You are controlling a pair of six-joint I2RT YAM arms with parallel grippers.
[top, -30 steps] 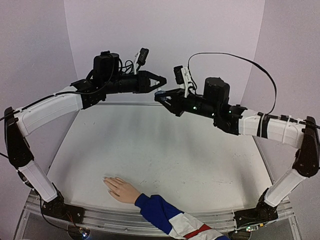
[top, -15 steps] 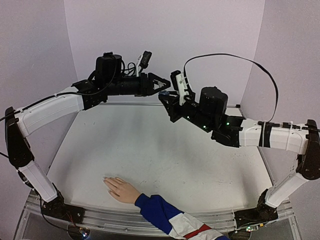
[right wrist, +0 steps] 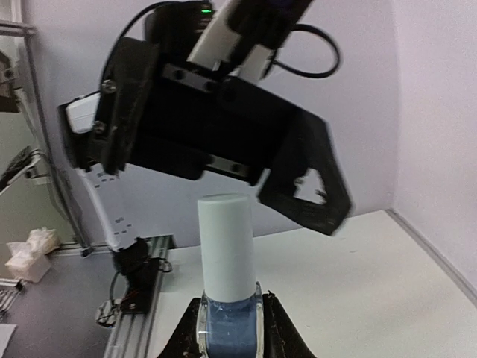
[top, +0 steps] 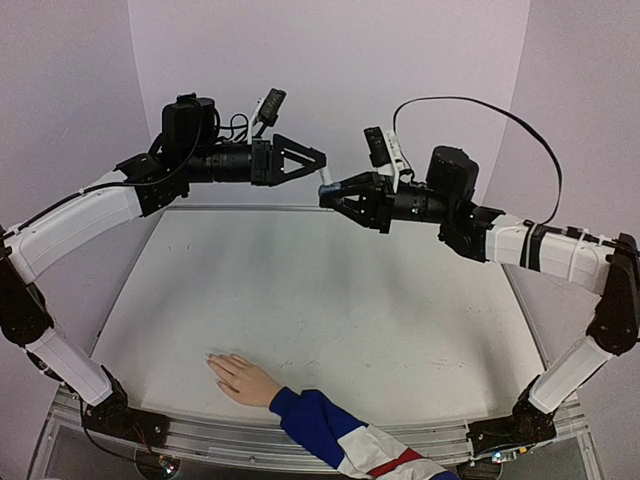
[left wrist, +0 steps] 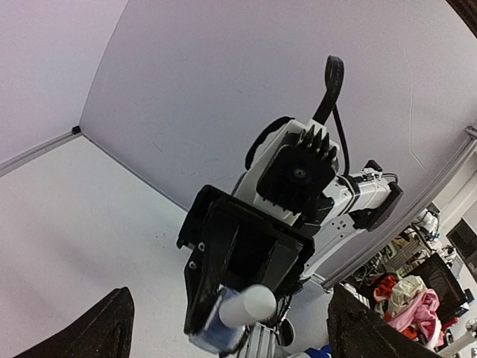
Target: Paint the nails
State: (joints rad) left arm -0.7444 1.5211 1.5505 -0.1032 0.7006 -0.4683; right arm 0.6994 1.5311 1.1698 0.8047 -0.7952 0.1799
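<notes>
Two robot arms meet in mid-air above a white table (top: 330, 290).

Overhead view: the right gripper (top: 330, 192) grasps a small blue bottle (top: 325, 187). The bottle's white cap (top: 323, 175) is turned toward the left gripper (top: 318, 160), which hangs just beside the bottle with its tips close to the cap. Well apart from the bottle, down on the table toward the arm bases, a pale hand (top: 243, 378) lies flat in a blue, white and red sleeve (top: 335, 432). Its nails (top: 213, 357) are too small to judge.

Left wrist view: the left gripper's fingers (left wrist: 104, 328) sit at the bottom corners of the frame, spread wide with nothing between them. The bottle lies ahead of them, cap first, clamped in the right gripper's black jaws.

Right wrist view: the right fingers (right wrist: 195, 335) pinch the bottle's blue body from both sides, and the cap stands free above them. The left gripper looms just beyond the cap, released and slightly blurred.

The step in hand appears to be opening the bottle. The next move likely calls for the left gripper to centre on the cap, clench it and twist it off with its brush while the right gripper steadies the bottle. Only then can paint reach the nails.
</notes>
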